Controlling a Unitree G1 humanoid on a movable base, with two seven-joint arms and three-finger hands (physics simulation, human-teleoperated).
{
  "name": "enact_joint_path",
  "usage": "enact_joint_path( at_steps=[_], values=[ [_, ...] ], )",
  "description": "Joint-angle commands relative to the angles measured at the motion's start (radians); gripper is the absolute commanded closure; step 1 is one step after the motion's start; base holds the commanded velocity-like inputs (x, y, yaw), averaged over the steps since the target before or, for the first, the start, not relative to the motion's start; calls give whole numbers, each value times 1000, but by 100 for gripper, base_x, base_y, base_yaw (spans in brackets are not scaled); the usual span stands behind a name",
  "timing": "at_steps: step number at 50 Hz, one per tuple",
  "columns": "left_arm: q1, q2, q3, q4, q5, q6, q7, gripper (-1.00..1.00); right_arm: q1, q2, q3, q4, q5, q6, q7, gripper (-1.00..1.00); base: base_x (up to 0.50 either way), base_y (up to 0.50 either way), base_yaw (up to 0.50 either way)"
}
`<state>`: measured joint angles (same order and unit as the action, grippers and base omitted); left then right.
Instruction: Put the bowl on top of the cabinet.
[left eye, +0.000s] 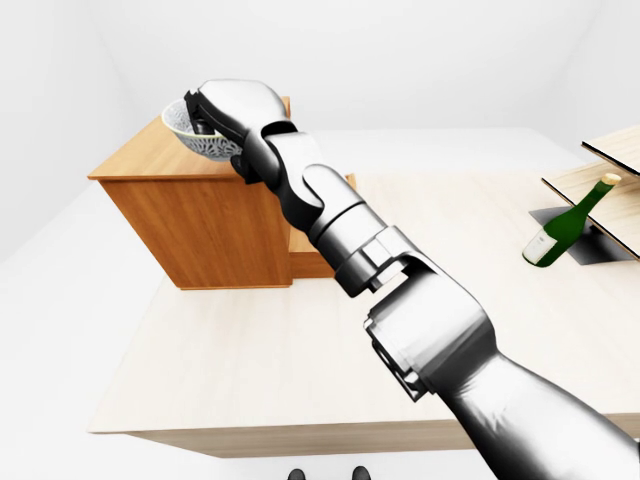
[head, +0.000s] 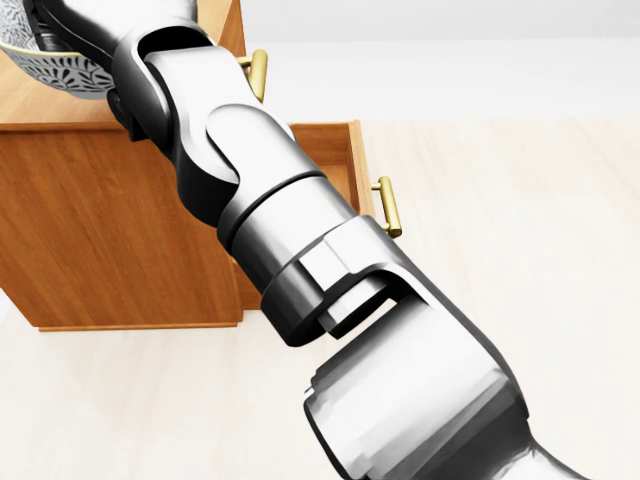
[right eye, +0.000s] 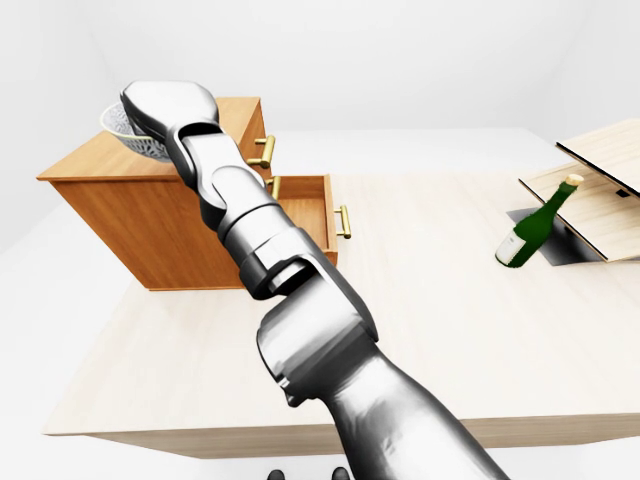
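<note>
Left-eye view: where is the bowl (left eye: 196, 140)?

— At the far left, over the top of the cabinet (left eye: 220, 225), near its right edge. It is a pale bowl with a dark leafy pattern. Whether its base touches the wood or sits just above it, I cannot tell.

— What holds it?

— The right hand (left eye: 232, 105), at the end of the right arm (left eye: 350, 235) that crosses the view from the near right. The hand lies over the bowl's right side and hides part of it.

— And the fingers (left eye: 205, 124)?

— Curled down over the rim. One dark finger shows inside the bowl with the palm outside, so they pinch the rim between them.

— The other hand?

— It shows in none of the views.

— What about the cabinet itself?

— It stands on the pale table (left eye: 250, 360). In the right-eye view a lower drawer (right eye: 305, 205) is pulled out to the right, with a brass handle (right eye: 343, 222) on its face.

— Anything else on the table?

— A green bottle (left eye: 560, 235) at the far right, tilted, well apart from the cabinet and just beside some wooden boards (left eye: 600, 180).
</note>
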<state>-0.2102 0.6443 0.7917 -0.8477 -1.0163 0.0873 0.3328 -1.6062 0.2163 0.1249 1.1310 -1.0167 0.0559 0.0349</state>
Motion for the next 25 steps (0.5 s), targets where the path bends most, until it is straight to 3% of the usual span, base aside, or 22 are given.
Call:
enact_joint_path(
  at_steps=[1, 25],
  values=[
    [1, 5, 5, 1, -9, 0, 4, -98, 3, 11, -5, -13, -18, 4, -27, 100, 0, 0, 0],
    [4, 13, 11, 0, -22, 0, 11, -98, 38, 10, -3, 7, -23, -4, -50, 100, 0, 0, 0]
  ],
)
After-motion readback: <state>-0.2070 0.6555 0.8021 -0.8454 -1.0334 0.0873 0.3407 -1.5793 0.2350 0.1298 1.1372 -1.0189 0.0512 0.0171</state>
